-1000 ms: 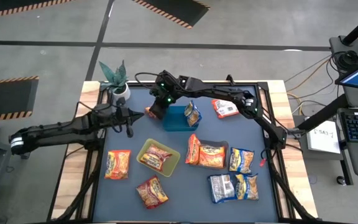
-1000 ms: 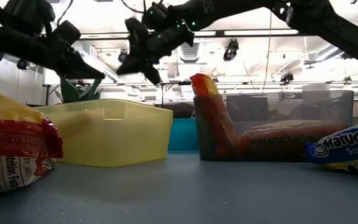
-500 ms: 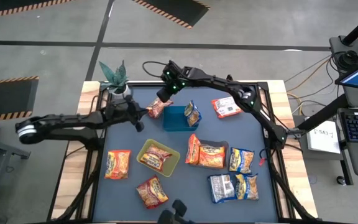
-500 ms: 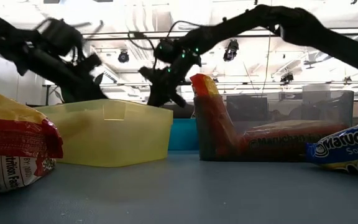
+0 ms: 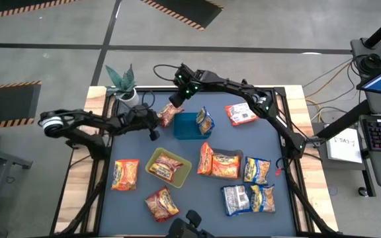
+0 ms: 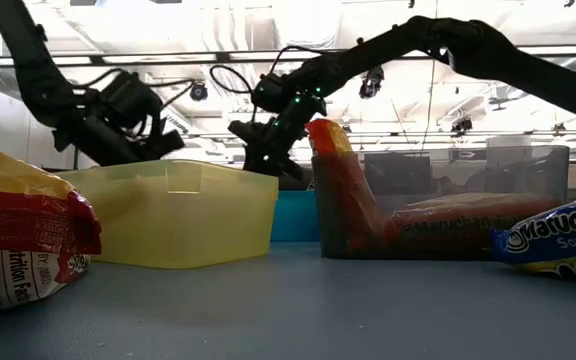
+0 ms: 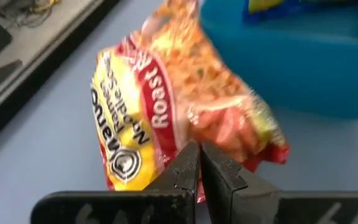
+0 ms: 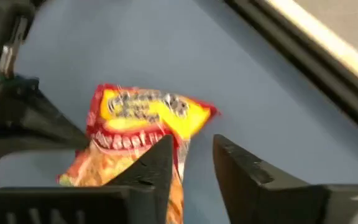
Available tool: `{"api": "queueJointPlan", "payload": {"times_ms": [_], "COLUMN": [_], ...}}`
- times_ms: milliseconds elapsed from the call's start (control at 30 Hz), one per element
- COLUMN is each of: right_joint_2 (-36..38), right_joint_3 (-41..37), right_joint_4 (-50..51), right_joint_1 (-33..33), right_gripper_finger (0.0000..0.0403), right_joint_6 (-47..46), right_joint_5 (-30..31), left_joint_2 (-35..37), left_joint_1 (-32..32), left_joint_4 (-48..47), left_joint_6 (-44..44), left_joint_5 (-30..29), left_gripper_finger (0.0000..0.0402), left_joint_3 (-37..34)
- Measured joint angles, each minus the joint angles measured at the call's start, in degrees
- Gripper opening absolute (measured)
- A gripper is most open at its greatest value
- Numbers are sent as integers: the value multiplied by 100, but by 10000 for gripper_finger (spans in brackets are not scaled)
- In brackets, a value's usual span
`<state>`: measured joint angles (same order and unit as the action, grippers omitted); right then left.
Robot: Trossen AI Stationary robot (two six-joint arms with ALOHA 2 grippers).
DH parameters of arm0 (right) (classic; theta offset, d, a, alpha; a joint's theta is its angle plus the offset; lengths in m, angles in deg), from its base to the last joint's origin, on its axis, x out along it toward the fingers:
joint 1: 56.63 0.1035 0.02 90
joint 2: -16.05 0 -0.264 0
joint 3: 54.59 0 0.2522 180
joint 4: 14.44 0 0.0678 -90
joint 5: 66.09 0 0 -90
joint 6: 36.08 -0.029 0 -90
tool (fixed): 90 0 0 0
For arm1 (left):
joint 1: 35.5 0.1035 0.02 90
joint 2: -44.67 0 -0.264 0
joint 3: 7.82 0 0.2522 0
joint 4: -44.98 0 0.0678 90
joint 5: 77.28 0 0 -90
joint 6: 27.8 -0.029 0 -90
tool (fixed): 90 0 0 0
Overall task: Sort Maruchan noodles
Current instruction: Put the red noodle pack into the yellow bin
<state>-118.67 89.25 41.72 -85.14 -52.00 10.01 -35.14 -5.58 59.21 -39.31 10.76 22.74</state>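
From above, you see both grippers meet at an orange packet [image 5: 169, 115] just left of the blue tray [image 5: 188, 125] at the table's back.

Low down, a blue packet [image 6: 558, 240] reads "Soy Sa".

Your left gripper [image 7: 199, 163] is clenched on the packet [image 7: 179, 118], which reads "Roast".

Your right gripper [image 8: 191, 162] stands parted, released, over it.

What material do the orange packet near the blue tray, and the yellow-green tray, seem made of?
Orange packet: thin, glossy, printed plastic film, judging by its crinkles and shine. Yellow-green tray: probably rigid, translucent plastic, since light passes through its smooth walls.
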Motion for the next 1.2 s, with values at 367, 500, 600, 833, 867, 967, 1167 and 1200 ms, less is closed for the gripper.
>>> {"api": "queueJointPlan", "payload": {"times_ms": [367, 500, 600, 833, 867, 967, 1167, 1200], "right_joint_2": [-223, -226, -237, -527, -579, -682, -692, -692], "right_joint_3": [0, 0, 0, 0, 0, -7, -4, -4], "right_joint_4": [-1, -141, -141, -381, -495, -636, -1025, -1082], "right_joint_1": [-1, 2, 2, 2, 2, 7, 61, 70], "right_gripper_finger": [203, 239, 265, 306, 309, 312, 286, 276], "right_joint_6": [-360, -369, -367, -483, -514, -557, -597, -663], "right_joint_5": [-917, -1026, -1000, -1043, -1120, -1544, -2154, -2186], "left_joint_2": [-726, -994, -1158, -1355, -1351, -1335, -1336, -1337], "left_joint_1": [142, 143, 147, 147, 147, 147, 147, 147], "left_joint_4": [197, 520, 697, 796, 795, 794, 822, 845], "left_joint_6": [-3, -2, -1, 9, 11, 15, 17, 22], "left_joint_5": [14, 14, 12, 8, 8, 8, 8, 8], "left_gripper_finger": [0, 0, 0, 0, 0, 0, 0, 0], "left_joint_3": [16, 15, 11, 11, 11, 7, -1, -5]}}
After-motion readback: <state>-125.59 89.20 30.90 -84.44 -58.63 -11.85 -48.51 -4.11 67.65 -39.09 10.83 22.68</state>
